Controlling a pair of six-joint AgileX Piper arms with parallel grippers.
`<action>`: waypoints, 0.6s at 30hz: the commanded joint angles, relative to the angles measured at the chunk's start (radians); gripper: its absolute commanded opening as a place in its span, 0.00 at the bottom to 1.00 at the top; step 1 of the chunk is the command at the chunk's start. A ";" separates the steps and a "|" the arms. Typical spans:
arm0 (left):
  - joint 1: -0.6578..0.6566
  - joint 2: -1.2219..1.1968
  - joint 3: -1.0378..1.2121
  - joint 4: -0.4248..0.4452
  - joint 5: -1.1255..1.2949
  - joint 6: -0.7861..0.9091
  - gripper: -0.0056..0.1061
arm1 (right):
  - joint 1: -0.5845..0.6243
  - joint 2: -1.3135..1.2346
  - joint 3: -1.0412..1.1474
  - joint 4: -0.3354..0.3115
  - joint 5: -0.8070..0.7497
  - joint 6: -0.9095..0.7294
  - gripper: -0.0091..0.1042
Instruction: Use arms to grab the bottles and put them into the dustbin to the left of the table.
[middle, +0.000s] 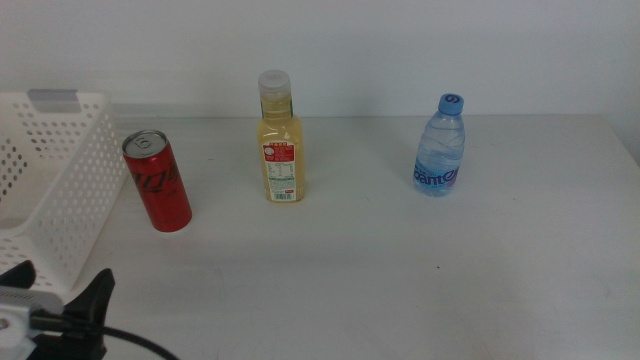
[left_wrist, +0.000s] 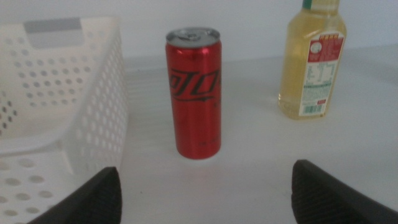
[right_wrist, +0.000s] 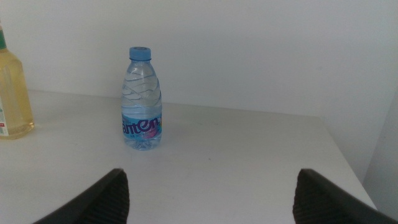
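Ahead of my left claw (left_wrist: 202, 193), spread wide, red soda can (left_wrist: 194, 93), juice bottle (left_wrist: 312, 62), water bottle (right_wrist: 142, 99) all stand outside the dustbin (left_wrist: 93, 112); right claw (right_wrist: 208, 196) released too.

A plain, matte white wall (middle: 400, 50) is seen behind the far edge of the scene, unbroken by any window, picture or fitting. Where it meets the pale grey-white flat surface (middle: 420, 280), a faint straight seam is formed. The surface's right-hand edge is shown in the right wrist view (right_wrist: 348, 168), and beyond it a strip of the same white wall (right_wrist: 385, 149) is visible. Soft, even light is cast over everything, and only short, faint shadows are produced.
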 joint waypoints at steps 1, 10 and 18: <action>-0.013 0.079 0.004 -0.006 -0.161 -0.014 0.86 | -0.005 -0.027 -0.009 -0.014 -0.077 -0.009 0.71; -0.013 0.297 0.004 0.014 -0.423 -0.014 0.86 | -0.005 -0.027 -0.009 -0.014 -0.077 -0.009 0.71; -0.013 0.353 0.004 0.025 -0.450 -0.016 0.86 | -0.005 -0.027 -0.009 -0.014 -0.077 -0.009 0.71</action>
